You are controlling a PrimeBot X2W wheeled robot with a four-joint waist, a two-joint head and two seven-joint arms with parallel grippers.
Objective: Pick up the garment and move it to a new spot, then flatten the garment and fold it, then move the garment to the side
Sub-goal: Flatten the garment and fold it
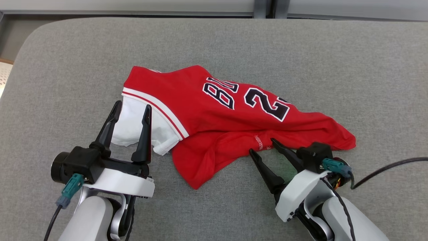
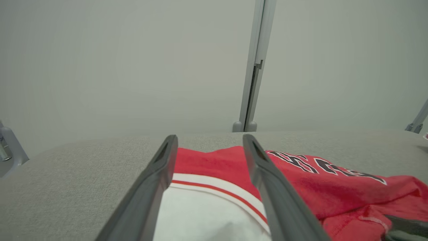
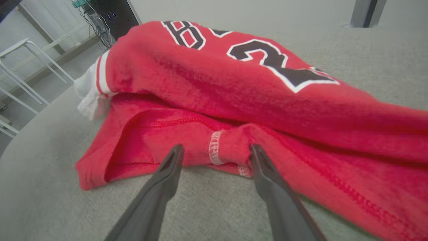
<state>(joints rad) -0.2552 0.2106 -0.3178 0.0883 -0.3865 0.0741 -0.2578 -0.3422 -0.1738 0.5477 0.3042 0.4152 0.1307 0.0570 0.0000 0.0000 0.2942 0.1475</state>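
The garment (image 1: 214, 113) is a red jersey with black numbers and a white sleeve part, lying crumpled in the middle of the grey padded table (image 1: 301, 50). My left gripper (image 1: 132, 106) is open, its two fingers straddling the white part at the jersey's left end (image 2: 207, 204). My right gripper (image 1: 262, 145) is open at the jersey's near hem, with a fold of red hem (image 3: 214, 150) between its fingertips. Nothing is held by either.
A black cable (image 1: 384, 170) trails from my right wrist over the table to the right. The table's rounded left corner (image 1: 20, 57) borders floor. White stool legs (image 3: 26, 67) and a dark cabinet (image 3: 107, 16) stand beyond the table in the right wrist view.
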